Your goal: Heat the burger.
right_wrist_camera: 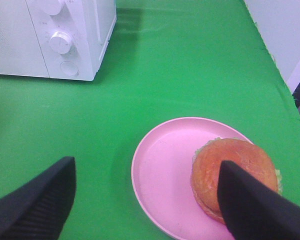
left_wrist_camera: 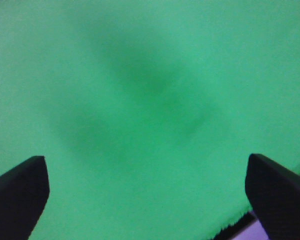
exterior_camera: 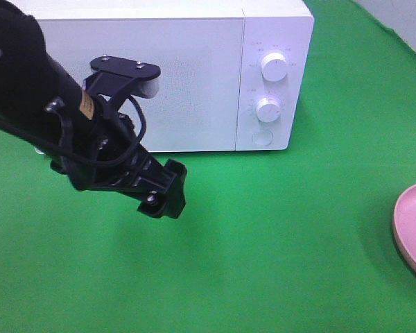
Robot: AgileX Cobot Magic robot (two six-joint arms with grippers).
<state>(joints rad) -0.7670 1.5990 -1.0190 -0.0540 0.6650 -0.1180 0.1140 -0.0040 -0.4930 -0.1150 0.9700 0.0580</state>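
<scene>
Hovering left end effector (exterior_camera: 168, 189), fingers spread

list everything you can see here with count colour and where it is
boxy white microwave oven: one, white, back of the table, door closed, two round knobs on its right panel
round pink plate: one, pink, right side of the table
round golden-brown burger: one, on the plate, off-centre
green table cloth: one, green, covers the table
left gripper: one, black, open, above bare cloth in front of the microwave
right gripper: one, black, open, above the plate
</scene>
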